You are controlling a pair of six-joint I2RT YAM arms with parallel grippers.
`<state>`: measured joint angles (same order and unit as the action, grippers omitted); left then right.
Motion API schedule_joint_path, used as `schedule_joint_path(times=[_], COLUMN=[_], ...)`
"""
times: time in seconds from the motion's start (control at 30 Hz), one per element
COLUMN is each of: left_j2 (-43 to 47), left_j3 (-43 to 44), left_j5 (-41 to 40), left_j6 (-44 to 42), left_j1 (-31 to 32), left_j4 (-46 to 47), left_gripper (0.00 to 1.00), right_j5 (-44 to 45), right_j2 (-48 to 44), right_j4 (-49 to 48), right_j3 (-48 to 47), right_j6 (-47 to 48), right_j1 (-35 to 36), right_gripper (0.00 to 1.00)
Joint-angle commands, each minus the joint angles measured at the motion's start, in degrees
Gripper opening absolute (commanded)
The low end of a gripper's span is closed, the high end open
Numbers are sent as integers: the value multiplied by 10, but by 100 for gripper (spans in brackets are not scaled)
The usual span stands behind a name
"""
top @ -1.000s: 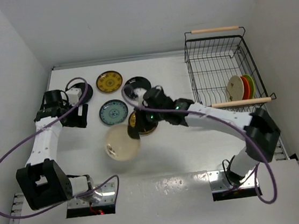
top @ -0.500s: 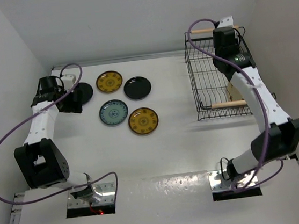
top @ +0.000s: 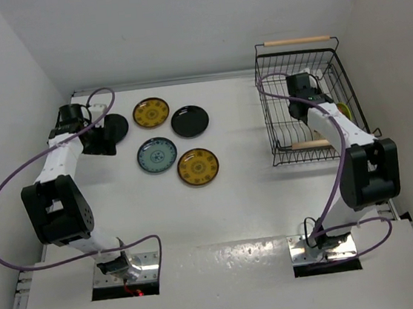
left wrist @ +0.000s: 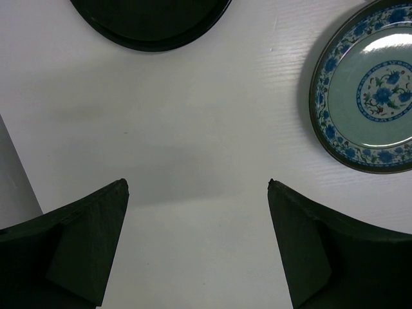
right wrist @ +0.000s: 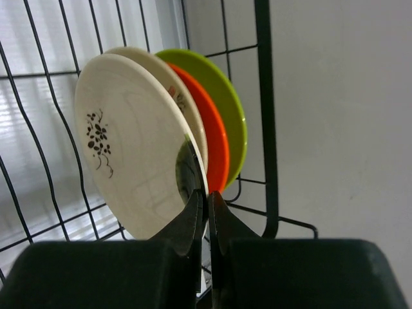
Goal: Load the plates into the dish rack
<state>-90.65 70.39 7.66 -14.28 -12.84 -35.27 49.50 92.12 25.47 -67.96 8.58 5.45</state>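
Handling: the plates [top: 198, 166] are small, rigid and glazed. They are judged light, slippery on the face, and liable to chip if knocked against wire. Those lying flat on the table [top: 256, 201] offer only the rim. The best hold is judged to be a pinch across the raised edge, one finger under the lip and one on top.

Location: five plates lie flat left of centre on the table. Two are mustard-yellow, one is the blue-grey plate [left wrist: 370, 84], and two are black. One of the black pair is the black plate [left wrist: 151, 22] nearest the left arm. Four more stand on edge against one end wall of the dish rack [top: 280, 109]: a cream plate [right wrist: 129, 141] with dark marks, a second cream one close behind it, an orange-red plate [right wrist: 217, 145] and a lime green plate [right wrist: 226, 96].

Left gripper [left wrist: 196, 185]: the jaws are spread wide with nothing between them. It hangs over bare table just beside the black plate, with the blue-grey plate off to the other side. No contact is seen.

Right gripper [right wrist: 206, 196]: it is inside the dish rack, fingers pressed together, holding the front cream plate by its rim. The tips sit on either side of the cream plate's rim.
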Motion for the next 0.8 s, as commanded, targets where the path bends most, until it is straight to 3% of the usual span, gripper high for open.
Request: schedule_joint_path(times=[0.0, 0.23, 0.4, 0.47, 0.5, 0.73, 0.77], left_j2=[-2, -2, -2, -2, -2, 3, 3], left_j3=[22, 22, 22, 22, 22, 22, 22], left_j5=[2, 2, 2, 2, 2, 2, 2], left_j6=[7, 7, 7, 7, 7, 7, 7], left_j1=[-7, -7, -7, -7, -7, -7, -7], left_j4=[16, 16, 16, 16, 16, 16, 16], left_gripper=[94, 94, 94, 94, 94, 94, 94], right_j5=[23, 6, -5, -11, -15, -33, -36], right_j2=[3, 25, 43, 34, 32, -9, -13], right_j4=[-52, -78, -36, -40, -39, -7, 1], right_j3=[20, 47, 26, 22, 20, -25, -48], right_j6=[-18, -29, -70, -74, -74, -66, -63], right_j1=[-1, 0, 4, 1, 3, 5, 10], right_gripper=[0, 0, 4, 13, 26, 58, 69])
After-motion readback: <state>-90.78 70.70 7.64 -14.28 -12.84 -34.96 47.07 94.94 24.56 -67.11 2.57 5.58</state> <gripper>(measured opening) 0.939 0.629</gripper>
